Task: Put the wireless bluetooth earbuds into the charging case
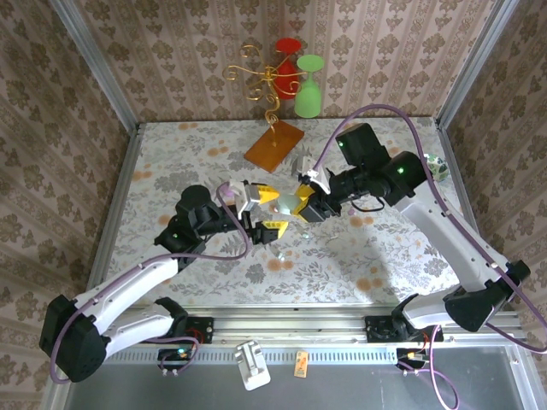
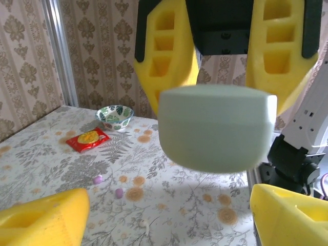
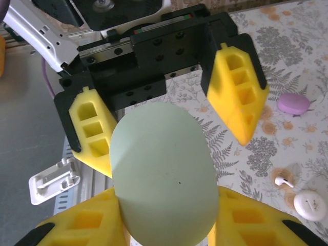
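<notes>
Earbud (image 3: pixel 283 181) loose mid-table (image 1: pixel 171 162), beside white pebble case (image 3: pixel 309 204) | my left gripper (image 2: pixel 164 221) wide, fingers flank pale green case (image 3: pixel 164 174), no contact | my right gripper (image 3: pixel 165 219) clamps that case aloft.

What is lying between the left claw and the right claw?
A pale green case, gripped by the right claw; the open left claw faces it. The top view shows this.
</notes>
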Controlling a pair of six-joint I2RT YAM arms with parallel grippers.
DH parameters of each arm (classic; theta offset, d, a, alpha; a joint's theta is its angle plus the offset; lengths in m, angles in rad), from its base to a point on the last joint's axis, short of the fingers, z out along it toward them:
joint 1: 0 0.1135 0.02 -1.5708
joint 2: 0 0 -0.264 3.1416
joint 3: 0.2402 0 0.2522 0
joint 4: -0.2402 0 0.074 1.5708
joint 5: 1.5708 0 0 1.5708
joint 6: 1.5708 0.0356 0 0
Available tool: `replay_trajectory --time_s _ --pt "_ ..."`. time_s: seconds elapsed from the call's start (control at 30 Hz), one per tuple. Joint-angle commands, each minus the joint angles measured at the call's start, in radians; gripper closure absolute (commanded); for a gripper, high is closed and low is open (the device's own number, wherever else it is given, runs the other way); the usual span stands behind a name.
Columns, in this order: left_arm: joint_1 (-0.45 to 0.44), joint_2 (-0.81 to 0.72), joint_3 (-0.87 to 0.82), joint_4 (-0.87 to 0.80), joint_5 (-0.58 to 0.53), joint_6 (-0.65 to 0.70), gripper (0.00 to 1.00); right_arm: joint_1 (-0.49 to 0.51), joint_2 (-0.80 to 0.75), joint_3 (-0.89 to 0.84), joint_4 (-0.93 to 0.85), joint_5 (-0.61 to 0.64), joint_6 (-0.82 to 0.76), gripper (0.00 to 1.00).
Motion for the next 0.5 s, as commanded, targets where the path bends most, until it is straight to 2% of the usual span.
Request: replay_trajectory --time_s 0.0,0.47 --pt "-0.014 0.003 0.043 0.045 0.047 -0.027 0.20 0.015 0.029 0.037 -0.049 -0.030 -0.004 0.83" --pt "-0.026 0.007 0.055 0.045 0.105 -0.045 0.37 0.029 0.032 0.033 -0.058 0.003 -0.035 0.86"
